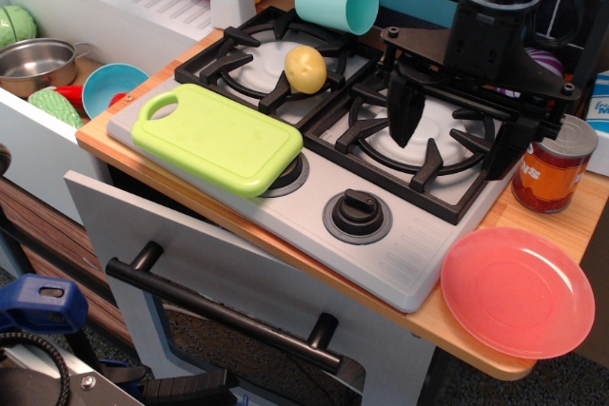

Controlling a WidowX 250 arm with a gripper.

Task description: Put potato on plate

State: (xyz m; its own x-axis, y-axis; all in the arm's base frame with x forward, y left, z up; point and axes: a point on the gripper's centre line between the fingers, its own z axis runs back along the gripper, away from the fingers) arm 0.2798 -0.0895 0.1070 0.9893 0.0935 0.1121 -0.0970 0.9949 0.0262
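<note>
The pale-yellow potato rests on the black grate of the left burner of the toy stove. The salmon-pink plate lies flat and empty on the wooden counter at the front right corner. My black gripper hangs over the right burner, to the right of the potato and behind the plate. Its two fingers stand wide apart and hold nothing.
A lime-green cutting board lies on the stove's front left. A teal cup lies on its side behind the potato. A red can stands right of the gripper. A blue bowl and metal pot sit in the sink at left.
</note>
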